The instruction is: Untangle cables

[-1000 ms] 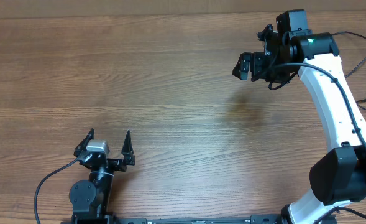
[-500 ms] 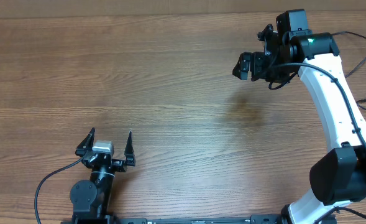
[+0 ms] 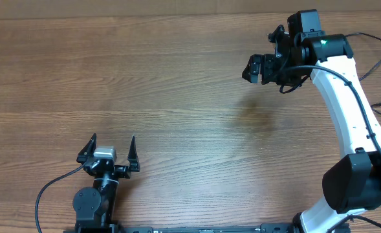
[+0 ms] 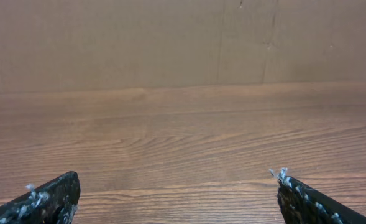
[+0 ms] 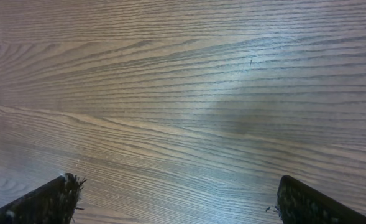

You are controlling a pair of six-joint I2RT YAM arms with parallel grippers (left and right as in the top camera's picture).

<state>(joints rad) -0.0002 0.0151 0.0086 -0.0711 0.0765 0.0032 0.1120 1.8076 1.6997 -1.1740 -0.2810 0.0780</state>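
Note:
The cables are in view in every overhead frame. My left gripper (image 3: pixel 112 142) hovers over the table's front left, open, its two black fingers spread wide. In the left wrist view the left gripper (image 4: pixel 176 183) has nothing but wood grain between its tips. My right gripper (image 3: pixel 256 69) hangs over the far right of the table on the white arm, open. The right wrist view shows the right gripper (image 5: pixel 176 186) above the wood with nothing between its fingers.
The wooden table (image 3: pixel 177 84) fills the overhead view, with a faint dark smudge (image 3: pixel 255 116) below the right gripper. A brown cardboard wall (image 4: pixel 170 43) stands behind the far edge. Thick black arm cables loop at the left base (image 3: pixel 43 194) and right edge (image 3: pixel 374 61).
The left gripper swayed slightly right and came back. The right arm has not moved. Both grippers stay open.

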